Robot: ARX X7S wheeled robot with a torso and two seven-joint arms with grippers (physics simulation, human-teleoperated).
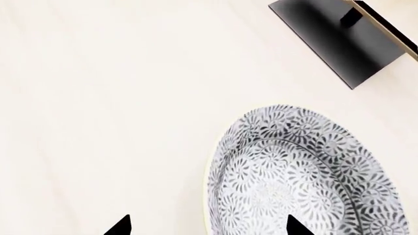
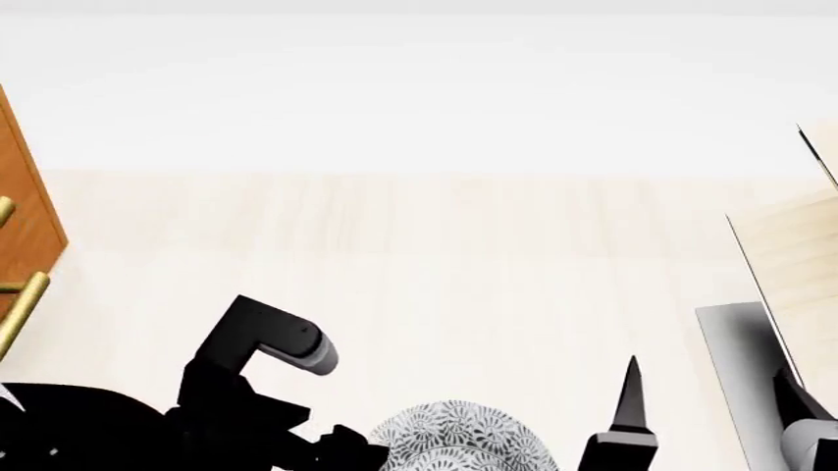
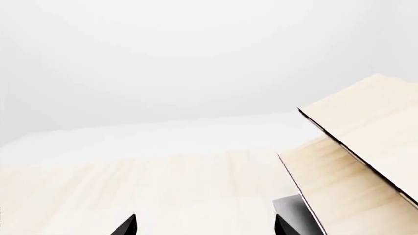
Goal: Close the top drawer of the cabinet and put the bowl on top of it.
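The bowl (image 1: 304, 174) sat on the pale table (image 1: 98, 112), near the front edge in the head view, with the left gripper (image 1: 207, 226) over its rim, fingers apart, one tip over the bowl's inside. The right gripper (image 3: 203, 225) hung open too, near the light-wood rack (image 3: 365, 147). The cabinet (image 2: 24, 211) stood at far left; its drawers were mostly out of view.

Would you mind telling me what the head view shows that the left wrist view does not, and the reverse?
Only the head view shows the cabinet with its brass handles at the left edge, and both arms. Only the left wrist view shows the bowl's patterned inside nearly whole, with the left gripper open, one jaw tip over the bowl. Both show the bowl, the pale table and the rack's dark base.
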